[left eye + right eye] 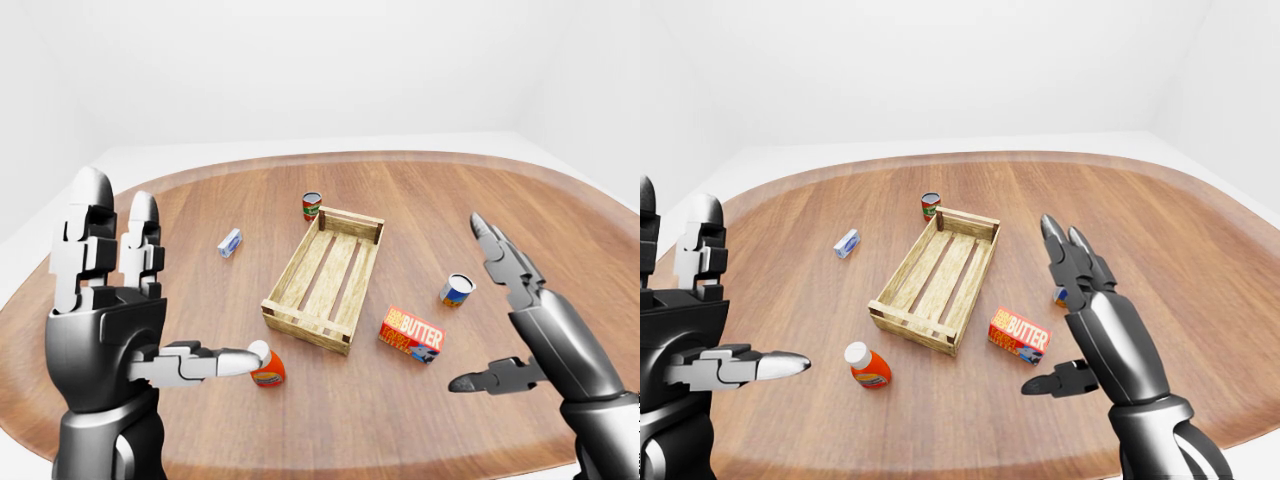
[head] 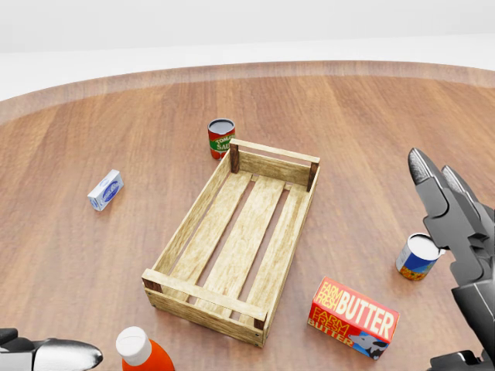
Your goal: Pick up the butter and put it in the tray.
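The butter box point(image 2: 353, 318) lies flat on the round wooden table point(image 2: 371, 124), low and right of centre in the head view, its red printed face up. It sits just beside the near right corner of the wooden slatted tray point(image 2: 236, 236) without touching it. The tray holds nothing.

The right hand point(image 1: 520, 300) hangs above the table at the right of the left-eye view, fingers spread, thumb held out low toward the butter, gripping nothing. In the head view its fingers are just beside the blue and white can point(image 2: 418, 256), so that can is the nearest thing to avoid. The left hand point(image 1: 110, 300) is raised at the left of the left-eye view, fingers upright and apart, thumb pointing right, also holding nothing. An orange bottle with a white cap point(image 1: 868, 366) stands below the tray's near end.

The step in hand looks like the reach for the butter, and the right hand is the better placed for it. A good approach would come down from above, turning the wrist so that fingers and thumb straddle the box's shorter width. The box lies low, so the fingertips need to get down close to the wood before closing. The lift should clear the tray's side rail before moving left over the slats.

A red tomato can point(image 2: 220, 137) and a small blue and white carton point(image 2: 105, 189) sit well clear.
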Controlling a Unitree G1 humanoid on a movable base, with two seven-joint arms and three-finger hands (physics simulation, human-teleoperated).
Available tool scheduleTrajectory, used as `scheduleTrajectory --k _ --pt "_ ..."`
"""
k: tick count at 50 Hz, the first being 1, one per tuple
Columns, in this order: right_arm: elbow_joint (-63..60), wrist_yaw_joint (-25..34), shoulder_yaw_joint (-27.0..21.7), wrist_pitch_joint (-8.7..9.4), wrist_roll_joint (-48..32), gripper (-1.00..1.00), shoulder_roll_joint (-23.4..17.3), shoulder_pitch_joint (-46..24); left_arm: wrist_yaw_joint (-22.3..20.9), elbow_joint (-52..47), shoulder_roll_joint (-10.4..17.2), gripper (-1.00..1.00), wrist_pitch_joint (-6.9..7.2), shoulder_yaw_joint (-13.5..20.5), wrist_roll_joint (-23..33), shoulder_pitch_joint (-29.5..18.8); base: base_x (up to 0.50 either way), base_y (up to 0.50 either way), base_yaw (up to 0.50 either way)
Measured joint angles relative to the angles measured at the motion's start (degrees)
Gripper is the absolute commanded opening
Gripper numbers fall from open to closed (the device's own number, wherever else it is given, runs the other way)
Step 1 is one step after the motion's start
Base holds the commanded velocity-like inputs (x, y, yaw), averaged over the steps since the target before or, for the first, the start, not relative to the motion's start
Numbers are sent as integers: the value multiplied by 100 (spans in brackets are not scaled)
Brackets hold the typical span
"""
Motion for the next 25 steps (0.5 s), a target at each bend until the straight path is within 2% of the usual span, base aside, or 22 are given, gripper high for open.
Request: scheduleTrajectory --k 25 --pt "1322 -466 -235 0 587 100 -98 161 -17 -40 -5 100 0 19 -16 16 0 0 0"
